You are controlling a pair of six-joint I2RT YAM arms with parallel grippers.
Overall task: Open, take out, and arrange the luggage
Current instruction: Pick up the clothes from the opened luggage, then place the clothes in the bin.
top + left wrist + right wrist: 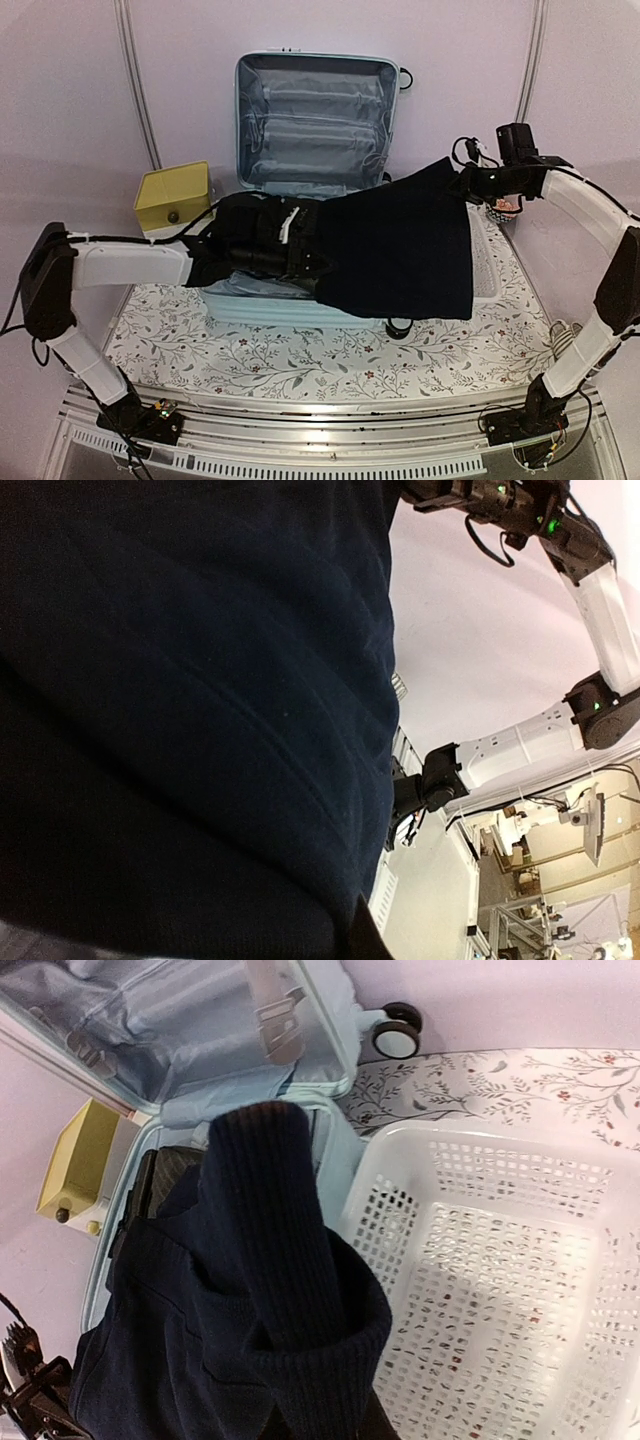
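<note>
Step in hand, I'd say, is take-out: luggage (315,110) sits open at back-centre of tabletop (250,350), lid propped vs rear wall. A navy sweater (400,240) hangs stretched above its lower shell btw both arms, R tool (468,183) pinching a ribbed sleeve end, L tool (300,255) mostly covered by cloth, pressed shut on it. Next prob. calls for carrying sweater right over white lattice basket (487,285) just beside the case, lowering w/o snagging shell rim, then releasing; tabletop has floral-print cover, pale lilac walls close round, yellow box (172,195) left of case.
</note>
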